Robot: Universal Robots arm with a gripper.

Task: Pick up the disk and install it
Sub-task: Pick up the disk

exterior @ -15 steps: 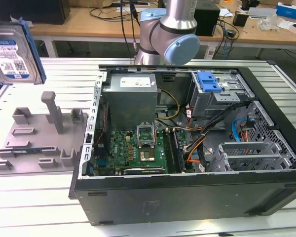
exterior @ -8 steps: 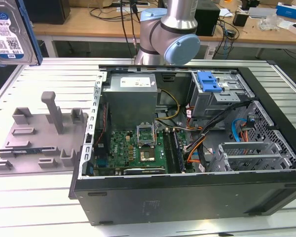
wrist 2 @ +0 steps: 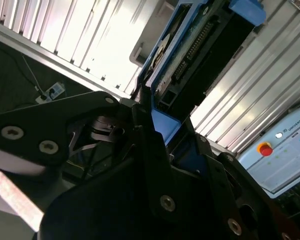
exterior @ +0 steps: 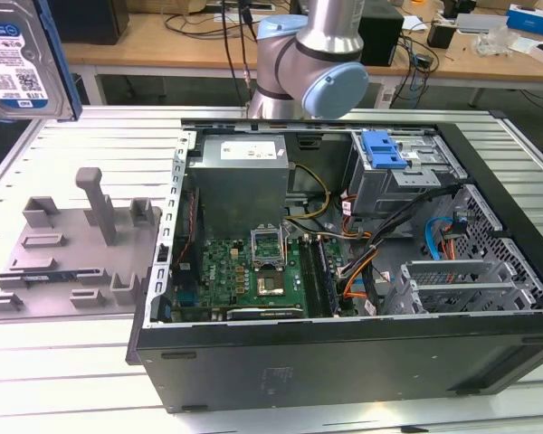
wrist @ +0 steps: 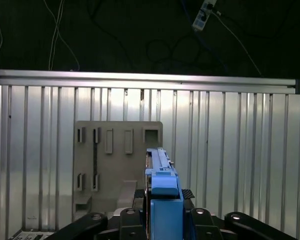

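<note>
Gripper [wrist: 163, 196] clamps the disk [wrist: 162, 181] by its blue rails, raised over grey holder plate [wrist: 117, 150] on slatted table [wrist: 230, 150]; open computer case [exterior: 344, 353] sits beside the plate.

— We see the disk [exterior: 23, 59] as silver, its label white and blue, with blue rails framing it.
— Agreed. We also see the table [exterior: 109, 145] as ribbed silver metal, and the fixture plate [exterior: 68, 258] near its edge as plain grey.
— We make the computer case [exterior: 344, 371] black and the motherboard [exterior: 253, 271] green.
— We'd add the latch plate [exterior: 383, 149], bright blue; the power supply [exterior: 240, 176], grey; and the cables [exterior: 355, 276], orange.
</note>
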